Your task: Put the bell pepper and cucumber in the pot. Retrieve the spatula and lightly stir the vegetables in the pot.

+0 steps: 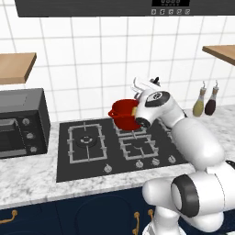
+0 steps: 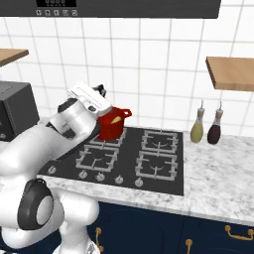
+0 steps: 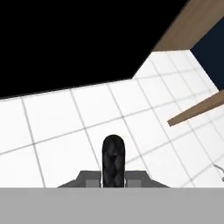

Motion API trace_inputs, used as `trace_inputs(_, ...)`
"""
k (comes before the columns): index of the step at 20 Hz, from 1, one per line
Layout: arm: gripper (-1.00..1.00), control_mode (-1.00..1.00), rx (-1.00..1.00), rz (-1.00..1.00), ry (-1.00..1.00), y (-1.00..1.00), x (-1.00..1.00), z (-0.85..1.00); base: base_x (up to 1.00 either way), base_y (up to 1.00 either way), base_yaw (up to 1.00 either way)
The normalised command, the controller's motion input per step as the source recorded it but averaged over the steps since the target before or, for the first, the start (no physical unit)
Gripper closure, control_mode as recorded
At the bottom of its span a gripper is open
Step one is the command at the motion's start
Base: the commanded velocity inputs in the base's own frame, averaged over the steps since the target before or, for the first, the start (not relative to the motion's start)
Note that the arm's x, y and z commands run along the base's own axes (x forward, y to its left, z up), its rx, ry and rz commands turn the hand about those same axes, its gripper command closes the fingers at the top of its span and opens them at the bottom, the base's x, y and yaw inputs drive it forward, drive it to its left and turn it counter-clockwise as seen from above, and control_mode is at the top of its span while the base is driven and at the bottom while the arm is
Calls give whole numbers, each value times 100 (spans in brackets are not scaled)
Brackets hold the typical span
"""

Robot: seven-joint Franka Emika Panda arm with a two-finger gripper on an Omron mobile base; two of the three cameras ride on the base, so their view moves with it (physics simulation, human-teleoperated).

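The black cooktop [image 1: 92, 151] served as the landmark, set into the marble counter [image 2: 218, 173] with five burner grates and a row of knobs along its front edge. Behind it rose the white tiled wall [image 3: 87, 122], and above it the dark underside of the range hood [image 2: 124, 7]. To the cooktop's left, on the counter, stood a black toaster oven [image 1: 20, 124]; to its right, well apart from the burners, stood two bottles [image 2: 206, 128] side by side against the wall. Wooden shelves [image 2: 230, 72] hung on the wall above either end of the counter.

The red pot [image 1: 125, 113] sat on the cooktop's rear burner on the side nearer the arm, upright, with something pale yellow showing inside it in the right base view. The arm's wrist crossed in front of the pot and hid part of it.

The gripper [image 3: 113, 161] was raised above and just behind the pot, pointing up toward the wall and the hood. Its fingers [image 3: 113, 157] were closed on the spatula's black handle, which showed between them.
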Motion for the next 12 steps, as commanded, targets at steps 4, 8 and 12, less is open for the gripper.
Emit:
trace_inputs(4, 100, -100, 0, 13, 16, 15, 21, 11, 0, 0, 0)
trace_inputs(8, 100, -100, 0, 15, 14, 16, 25, 13, 0, 0, 0)
trace_inputs(12, 100, -100, -1, 9, 12, 15, 25, 5, 0, 0, 0)
